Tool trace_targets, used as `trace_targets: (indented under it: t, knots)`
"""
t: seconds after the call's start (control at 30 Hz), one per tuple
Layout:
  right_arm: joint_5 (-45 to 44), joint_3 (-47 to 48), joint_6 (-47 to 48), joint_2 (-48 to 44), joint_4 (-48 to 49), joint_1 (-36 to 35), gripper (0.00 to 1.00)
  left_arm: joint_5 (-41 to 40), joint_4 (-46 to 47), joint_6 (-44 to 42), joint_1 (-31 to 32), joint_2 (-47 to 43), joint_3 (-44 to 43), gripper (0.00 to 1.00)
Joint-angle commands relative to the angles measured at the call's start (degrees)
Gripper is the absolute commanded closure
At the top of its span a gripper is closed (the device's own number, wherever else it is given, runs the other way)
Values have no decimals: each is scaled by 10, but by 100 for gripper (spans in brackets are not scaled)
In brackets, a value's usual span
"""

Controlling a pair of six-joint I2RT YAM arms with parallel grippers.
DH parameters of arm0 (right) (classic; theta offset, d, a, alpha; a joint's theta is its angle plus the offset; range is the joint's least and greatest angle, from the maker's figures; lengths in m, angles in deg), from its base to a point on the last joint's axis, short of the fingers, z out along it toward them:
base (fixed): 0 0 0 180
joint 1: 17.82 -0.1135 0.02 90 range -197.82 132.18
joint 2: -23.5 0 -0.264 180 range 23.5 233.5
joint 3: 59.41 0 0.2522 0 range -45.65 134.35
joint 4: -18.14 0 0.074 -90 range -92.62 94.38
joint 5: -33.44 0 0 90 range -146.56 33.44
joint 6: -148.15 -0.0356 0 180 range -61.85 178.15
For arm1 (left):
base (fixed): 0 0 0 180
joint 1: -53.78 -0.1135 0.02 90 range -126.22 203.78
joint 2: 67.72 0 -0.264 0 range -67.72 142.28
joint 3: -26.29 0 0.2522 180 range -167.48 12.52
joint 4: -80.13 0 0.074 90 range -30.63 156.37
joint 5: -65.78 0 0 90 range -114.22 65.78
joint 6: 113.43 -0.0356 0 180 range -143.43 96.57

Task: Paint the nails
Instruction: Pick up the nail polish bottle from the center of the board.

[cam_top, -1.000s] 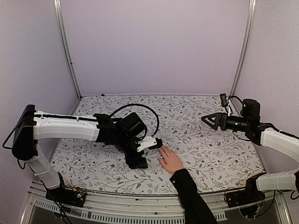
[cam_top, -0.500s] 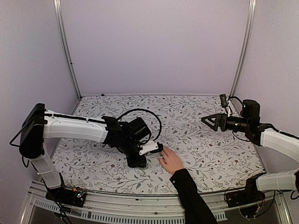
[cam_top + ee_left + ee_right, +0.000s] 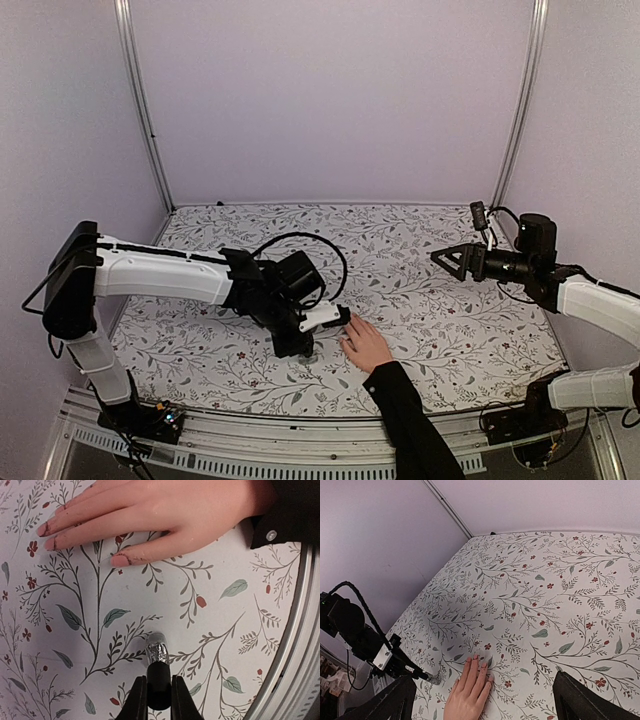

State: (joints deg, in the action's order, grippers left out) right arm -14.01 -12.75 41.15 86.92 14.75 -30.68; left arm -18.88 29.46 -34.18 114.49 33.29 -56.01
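Left wrist: nails point(image 3: 119, 560) point left (hand point(image 3: 190, 510) lies crosswise, flat)

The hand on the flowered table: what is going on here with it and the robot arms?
A person's hand lies flat on the table. The left gripper is shut on the black cap of a small bottle of silvery nail polish, near the hand but apart from it, not touching the nails. The right gripper hangs open, far off to the side.
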Motion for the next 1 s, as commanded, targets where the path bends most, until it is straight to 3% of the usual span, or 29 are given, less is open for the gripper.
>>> trace_targets:
  t: [0.0,0.17,0.43,0.67,0.97]
  knots:
    - [-2,-9,9,-5,13,-3,1,-1,-6,-2,7,10,-10,93]
    - [-3,-11,10,-11,19,-3,1,-5,-6,-4,7,-4,-7,100]
    - [33,-27,-1,-50,42,-16,1,15,39,-14,7,-103,23,100]
    - [27,-39,-2,-94,47,-66,1,71,89,-16,2,-206,47,100]
    - [41,-13,12,-69,40,-170,1,148,101,-12,-10,-273,38,100]
